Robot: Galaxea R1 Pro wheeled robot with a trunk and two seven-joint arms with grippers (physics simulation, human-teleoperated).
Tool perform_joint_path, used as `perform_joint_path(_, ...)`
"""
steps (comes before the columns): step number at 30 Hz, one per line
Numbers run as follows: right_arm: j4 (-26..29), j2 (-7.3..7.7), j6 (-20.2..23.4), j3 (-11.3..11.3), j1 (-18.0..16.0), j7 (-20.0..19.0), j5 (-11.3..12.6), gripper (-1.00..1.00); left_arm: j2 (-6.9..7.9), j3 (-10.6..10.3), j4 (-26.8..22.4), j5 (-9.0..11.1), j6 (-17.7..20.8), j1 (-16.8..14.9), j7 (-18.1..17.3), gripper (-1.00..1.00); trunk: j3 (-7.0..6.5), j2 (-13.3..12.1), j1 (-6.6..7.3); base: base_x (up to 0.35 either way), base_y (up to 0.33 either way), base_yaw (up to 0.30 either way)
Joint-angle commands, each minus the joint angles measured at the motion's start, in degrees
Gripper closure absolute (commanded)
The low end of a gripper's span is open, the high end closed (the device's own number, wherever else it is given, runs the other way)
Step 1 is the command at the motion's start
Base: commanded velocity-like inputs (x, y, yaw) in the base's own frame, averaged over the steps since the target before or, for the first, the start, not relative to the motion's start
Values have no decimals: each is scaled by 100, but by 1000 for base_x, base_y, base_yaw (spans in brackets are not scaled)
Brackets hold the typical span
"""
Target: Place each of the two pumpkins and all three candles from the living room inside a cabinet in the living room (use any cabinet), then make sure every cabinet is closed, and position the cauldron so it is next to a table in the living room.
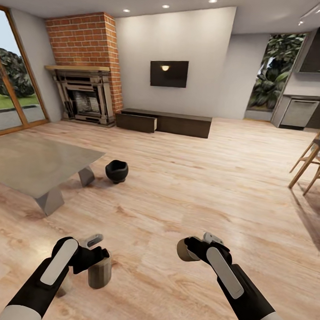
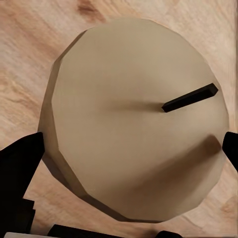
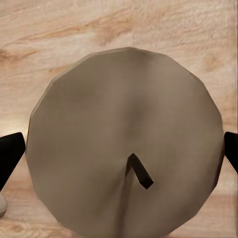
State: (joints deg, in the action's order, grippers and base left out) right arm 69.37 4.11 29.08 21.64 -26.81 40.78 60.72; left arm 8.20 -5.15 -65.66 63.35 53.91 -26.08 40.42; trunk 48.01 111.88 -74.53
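Candles are sitting in both of your grippers. Your left gripper (image 1: 95, 259) is holding one candle (image 1: 100, 271) upright and low over the wood floor (image 1: 186, 188); in the left wrist view that candle (image 2: 136, 119) is showing its flat tan top and short black wick, with a dark finger (image 2: 20, 158) pressing against each side, so the jaws are closed onto it. Your right gripper (image 1: 194, 248) is gripping a second candle (image 1: 185, 250) tipped on its side, its round end facing left. In the right wrist view this candle (image 3: 126, 144) is sitting between two black fingertips (image 3: 10, 153) that are touching its edges, jaws clamped around it.

Ahead of you on the left, the table (image 1: 35, 162) is standing on its slanted grey legs, and the cauldron (image 1: 116, 171) is resting on the floor just beside the table's right corner, upright with its mouth facing up. Against the far wall, under the wall-mounted television (image 1: 169, 73), the cabinet (image 1: 163, 122) is lying long and low, with its left drawer (image 1: 136, 122) standing pulled out. A brick fireplace (image 1: 84, 90) is sitting to the cabinet's left, and wooden chairs (image 1: 312, 158) are showing at your right edge.
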Motion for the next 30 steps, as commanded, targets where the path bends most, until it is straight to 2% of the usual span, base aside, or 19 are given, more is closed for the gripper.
perform_joint_path(1, 6, 3, 2, 15, -6, 44, 31, 100, 6, -12, -9, 64, -4, -2, 63, 100, 5, 3, 1, 0, 0, -279)
perform_joint_path(5, 6, 13, 1, 15, -8, 44, 45, 100, 6, -6, -9, 64, -4, -2, 66, 100, 5, 3, 1, 0, 0, -279)
perform_joint_path(11, 9, 39, 1, 15, -7, 36, 288, 100, 6, -4, -9, 55, -9, -2, 72, 100, 5, 3, 1, 0, 0, -279)
perform_joint_path(30, 1, 39, 1, 15, -8, 36, 309, 100, -4, -9, 0, 63, -13, -2, 89, 100, 5, 3, 1, 0, 0, -279)
